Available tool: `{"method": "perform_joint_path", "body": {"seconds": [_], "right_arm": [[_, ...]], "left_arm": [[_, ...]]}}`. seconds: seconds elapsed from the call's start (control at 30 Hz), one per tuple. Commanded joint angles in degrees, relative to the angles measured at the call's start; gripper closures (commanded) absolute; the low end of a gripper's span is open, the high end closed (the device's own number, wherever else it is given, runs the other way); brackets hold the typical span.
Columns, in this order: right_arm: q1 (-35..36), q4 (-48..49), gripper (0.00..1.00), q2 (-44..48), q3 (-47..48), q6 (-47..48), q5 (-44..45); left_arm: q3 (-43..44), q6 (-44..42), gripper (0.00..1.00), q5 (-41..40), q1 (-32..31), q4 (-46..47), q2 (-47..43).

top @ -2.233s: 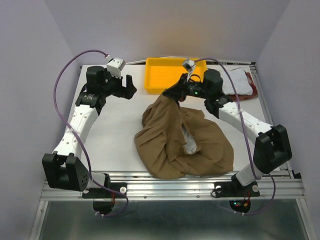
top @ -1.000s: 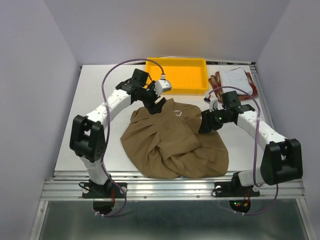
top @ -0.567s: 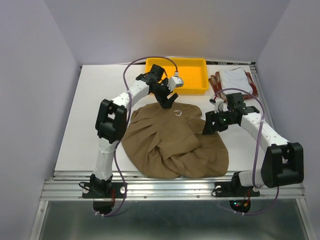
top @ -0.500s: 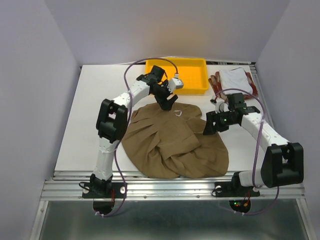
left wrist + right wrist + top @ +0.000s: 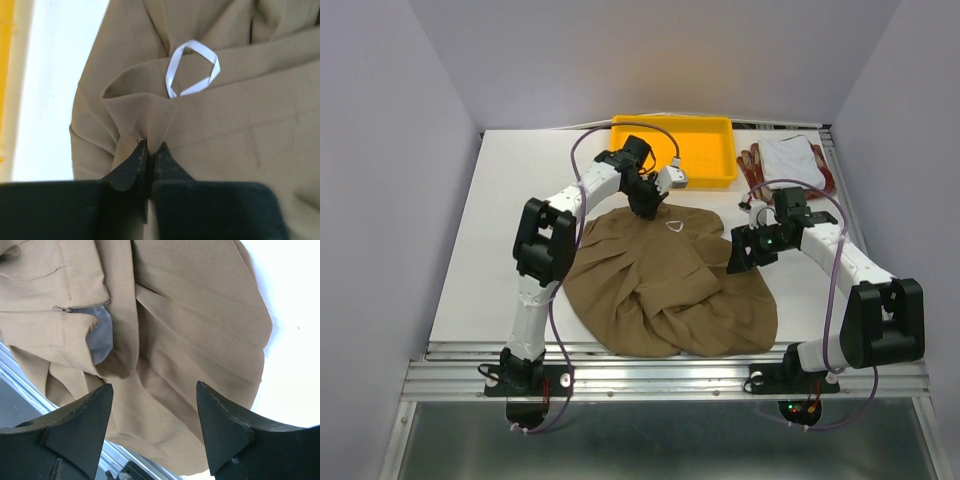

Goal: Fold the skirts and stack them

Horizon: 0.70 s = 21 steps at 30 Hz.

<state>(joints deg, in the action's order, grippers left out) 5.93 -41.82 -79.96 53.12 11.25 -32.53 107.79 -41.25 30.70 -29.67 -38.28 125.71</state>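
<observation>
- The tan-brown pleated skirt (image 5: 670, 285) lies rumpled in the middle of the table (image 5: 510, 230). It reaches from near the yellow tray (image 5: 705, 150) almost to the near edge.
- Its waistband points at the far edge, and the hem bulges toward the near right corner. The long axis runs roughly left to right across the wide lower part.
- A white hanger loop (image 5: 192, 67) sits on the waistband, just beside the left gripper (image 5: 150, 147).
- The left gripper is clamped on a small raised fold of the waistband, its fingertips almost meeting through the cloth.
- The right gripper (image 5: 153, 385) hovers over the skirt's right side with its jaws spread wide, grasping nothing.
- The white skirt (image 5: 790, 155) lies folded in the far right corner on top of the red-and-beige checked skirt (image 5: 751, 165), whose edges show beside it.
- Half a second earlier the left jaws stood apart above the same far edge; now they have pinched it.
- The right gripper has barely shifted since then and has spread a little wider.
- About two seconds ago the right gripper held the skirt's far end lifted while the left arm was off at the far left; the cloth now lies flatter and wider.
- Count: three skirts, one tray, one hanger loop, two grippers.
</observation>
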Motion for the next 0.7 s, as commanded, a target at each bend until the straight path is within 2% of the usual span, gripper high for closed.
{"method": "perform_joint_path", "body": {"seconds": [0.0, 0.13, 0.17, 0.23, 0.27, 0.3, 0.33, 0.47, 0.53, 0.67], "right_arm": [[-0.40, -0.01, 0.26, 0.51, 3.22, 3.42, -0.43], [-1.01, 1.39, 0.21, 1.30, 3.48, 5.36, -0.69], [-1.01, 1.83, 0.20, 1.39, 3.74, 6.50, -0.95], [-1.01, 2.97, 0.18, 1.74, 4.61, 7.91, -1.65], [-1.01, 3.32, 0.18, 1.83, 4.88, 8.52, -1.92], [-1.01, 3.68, 0.18, 1.74, 5.15, 9.23, -2.27], [-1.01, 4.03, 0.18, 1.48, 5.50, 10.45, -3.49], [-1.01, 6.05, 0.17, 0.95, 5.32, 12.83, -7.98], [-1.01, 8.06, 0.17, 0.78, 4.97, 13.62, -10.08], [-1.01, 13.34, 0.17, -0.27, 3.48, 14.24, -11.32]], "left_arm": [[0.15, -2.17, 1.00, 2.07, 1.62, -3.55, -5.90], [-0.21, -4.00, 1.00, 15.14, 8.73, -8.90, -13.28], [-0.47, -4.53, 1.00, 21.88, 10.84, -10.22, -16.17], [-3.01, -4.54, 1.00, 29.55, 17.50, -12.77, -19.60], [-4.59, -5.41, 1.00, 29.59, 19.63, -13.83, -20.50], [-8.00, -9.59, 1.00, 32.90, 21.48, -16.88, -21.20], [-9.86, -12.16, 1.00, 33.98, 24.63, -18.48, -21.82], [-20.84, -21.13, 1.00, 34.43, 28.52, -23.14, -20.08], [-23.05, -25.78, 1.00, 34.08, 29.05, -24.64, -18.23], [-26.48, -29.57, 1.00, 33.64, 31.25, -24.21, -15.41]]}}
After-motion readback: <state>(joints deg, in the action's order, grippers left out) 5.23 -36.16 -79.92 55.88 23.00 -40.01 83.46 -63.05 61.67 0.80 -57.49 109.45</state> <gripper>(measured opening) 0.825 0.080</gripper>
